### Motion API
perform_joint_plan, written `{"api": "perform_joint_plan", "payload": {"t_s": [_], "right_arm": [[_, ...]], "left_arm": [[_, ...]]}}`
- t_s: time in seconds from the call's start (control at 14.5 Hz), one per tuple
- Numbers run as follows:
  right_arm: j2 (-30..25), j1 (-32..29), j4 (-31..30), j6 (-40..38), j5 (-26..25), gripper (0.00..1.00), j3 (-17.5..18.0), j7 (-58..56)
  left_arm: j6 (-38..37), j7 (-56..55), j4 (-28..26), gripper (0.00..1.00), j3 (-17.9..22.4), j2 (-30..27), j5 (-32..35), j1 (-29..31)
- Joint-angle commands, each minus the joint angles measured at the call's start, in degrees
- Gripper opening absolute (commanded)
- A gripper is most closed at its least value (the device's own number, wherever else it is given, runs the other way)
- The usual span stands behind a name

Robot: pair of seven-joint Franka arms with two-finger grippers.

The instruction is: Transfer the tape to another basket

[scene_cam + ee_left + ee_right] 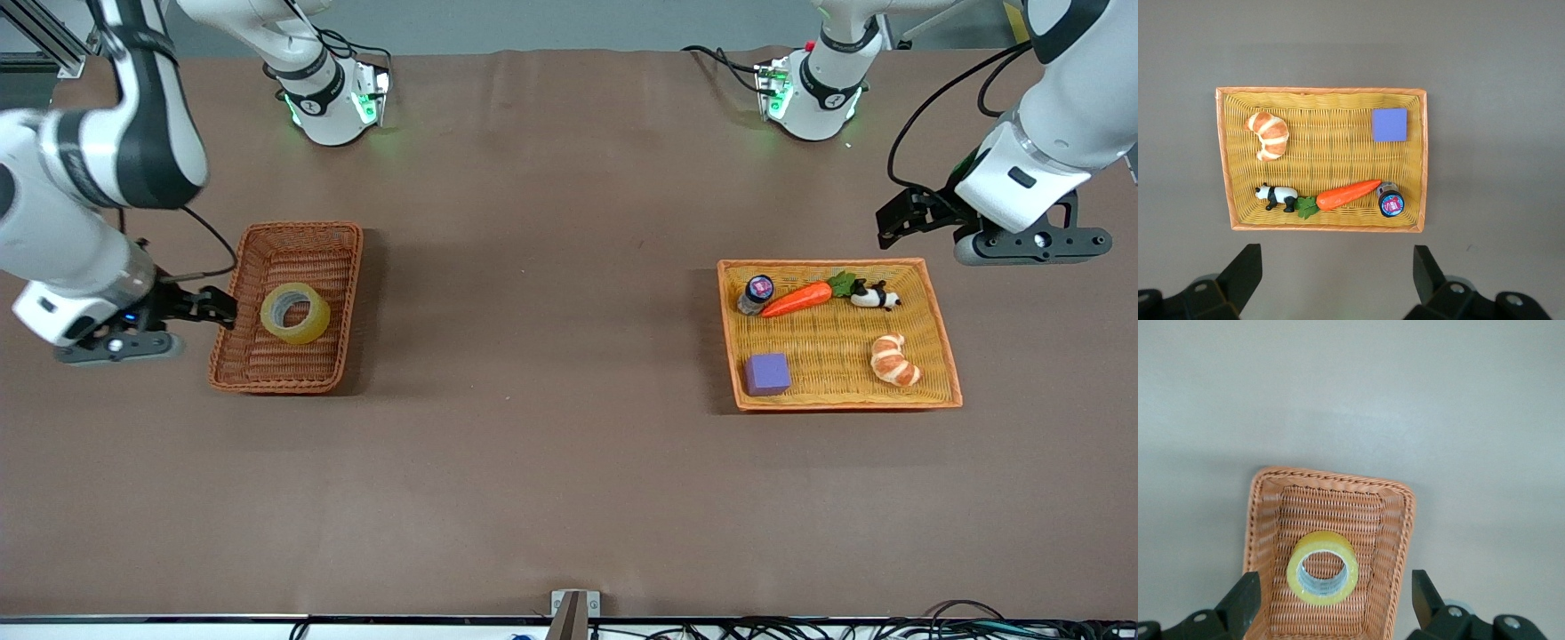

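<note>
I see the orange-yellow tray toward the left arm's end of the table, and the reddish-brown basket toward the right arm's end. The tape lies flat in that basket. My right gripper hovers just beside the basket's outer rim, fingers spread and holding nothing. My left gripper waits in the air near the tray's corner, fingers spread too. The tray holds a carrot, croissant and purple block.
</note>
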Motion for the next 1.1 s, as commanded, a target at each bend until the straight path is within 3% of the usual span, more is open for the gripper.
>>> {"api": "perform_joint_plan", "payload": {"t_s": [0.0, 0.28, 1.03], "right_arm": [[0.7, -1.8, 10.2, -8.6, 1.0, 1.00, 0.9, 0.4], [-5.8, -3.3, 11.0, -13.6, 5.0, 1.00, 0.6, 0.3], [-9.0, -3.0, 10.2, -17.3, 5.7, 1.00, 0.4, 4.4]], "left_arm": [[-0.4, 0.7, 0.2, 1.00, 0.3, -0.1, -0.7, 0.1], [0.9, 0.7, 0.4, 1.00, 0.3, 0.3, 0.0, 0.2], [1.1, 0.8, 0.8, 1.00, -0.1, 1.3, 4.5, -0.1]]}}
